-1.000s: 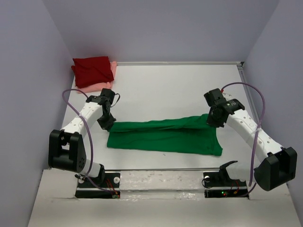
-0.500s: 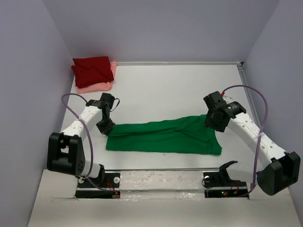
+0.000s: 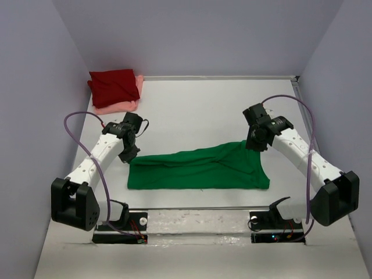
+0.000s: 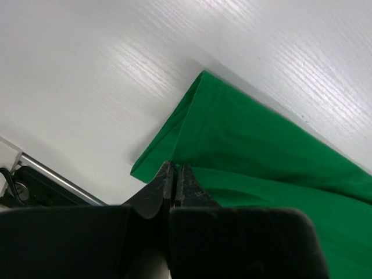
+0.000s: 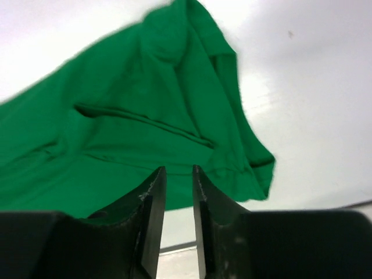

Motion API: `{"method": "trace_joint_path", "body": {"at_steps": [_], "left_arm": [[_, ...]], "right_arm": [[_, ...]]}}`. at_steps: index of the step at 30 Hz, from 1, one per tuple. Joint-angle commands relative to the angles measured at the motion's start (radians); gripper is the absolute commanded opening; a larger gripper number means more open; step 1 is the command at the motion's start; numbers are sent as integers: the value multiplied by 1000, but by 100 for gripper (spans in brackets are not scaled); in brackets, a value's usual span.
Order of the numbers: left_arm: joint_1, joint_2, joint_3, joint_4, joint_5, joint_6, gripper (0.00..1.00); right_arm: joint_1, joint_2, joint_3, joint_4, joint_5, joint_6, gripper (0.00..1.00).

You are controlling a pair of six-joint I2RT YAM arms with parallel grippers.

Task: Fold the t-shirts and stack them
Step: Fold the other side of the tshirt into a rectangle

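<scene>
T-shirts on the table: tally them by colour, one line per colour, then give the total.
Green t-shirt: 1, spread flat near the arms
Dark red t-shirt: 1, folded in the far left corner
Salmon pink t-shirt: 1, lying under the dark red one
Total: 3 t-shirts

Spread t-shirt [image 3: 200,170] lies center-front on table [image 3: 197,104], between both grippers. Two folded t-shirts [image 3: 115,90] stacked in far-left corner.
</scene>
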Motion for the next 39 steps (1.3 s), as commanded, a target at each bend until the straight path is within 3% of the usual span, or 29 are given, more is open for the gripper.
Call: {"method": "trace_joint_path", "body": {"at_steps": [1,3,6,18,24,26,29,31,35,37,39], "left_arm": [[-20,-3,-13,-59,-2,-25,2],[-40,-25,-41,-52,41,-39,1],[-53,-94,-79,-54,86,-67,0],[-85,-228,-124,-167,58,-249,0],[-85,-147,-113,-166,23,-243,2],[-85,-76,-89,-166,17,-223,6],[-85,-27,-35,-151,-8,-184,30],[-85,-29,13,-169,-47,-199,37],[-82,-20,79,-172,-149,-191,45],[-83,0,92,-172,-172,-183,56],[-77,26,103,-174,-186,-176,57]], "right_arm": [[19,59,100,105,-51,-61,28],[19,94,110,128,-68,-88,26],[19,136,139,142,-89,-113,0],[19,213,169,217,-221,-163,0],[19,180,150,220,-201,-179,0],[19,168,147,217,-194,-188,0],[19,157,138,213,-189,-197,0],[19,151,124,214,-186,-199,0],[19,139,104,217,-183,-203,0],[19,139,98,220,-187,-208,0],[19,144,94,220,-184,-208,0]]}}
